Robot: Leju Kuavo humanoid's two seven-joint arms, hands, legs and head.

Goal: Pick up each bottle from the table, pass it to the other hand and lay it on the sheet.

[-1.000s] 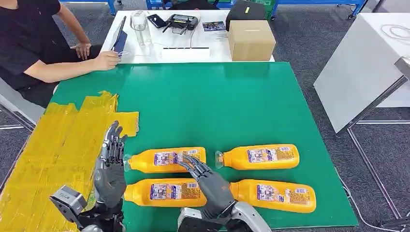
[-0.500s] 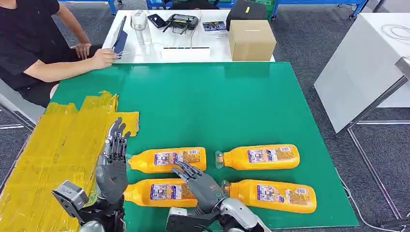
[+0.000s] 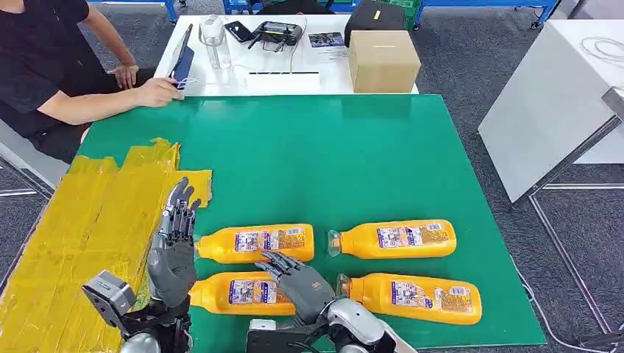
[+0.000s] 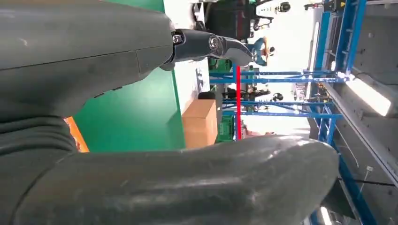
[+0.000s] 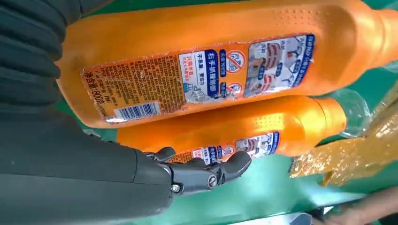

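1. Right hand [image 3: 298, 282] hovers over the near-left bottle [image 3: 243, 292], fingers spread and holding nothing. In the right wrist view the fingertips [image 5: 237, 164] show against the far-left bottle [image 5: 225, 131] lying alongside. Left hand [image 3: 173, 250] stands upright at the sheet's edge, fingers apart, also holding nothing.
2. The table's green mat [image 3: 331, 162] carries four orange bottles, all lying on their sides: far-left, near-left, far-right [image 3: 394, 239] and near-right [image 3: 412, 296]. None is on the yellow sheet [image 3: 81, 220] yet.
3. My take: the step is grabbing the near-left one. Wrap it around the fat middle by the label, not the tapering neck (rounded plastic will probably roll if you nudge it sideways).
4. Come straight down so the fingers don't hook the neighbour, which lies just beside it.
5. Leave the neck end free, so the left hand has something to take at the handover.
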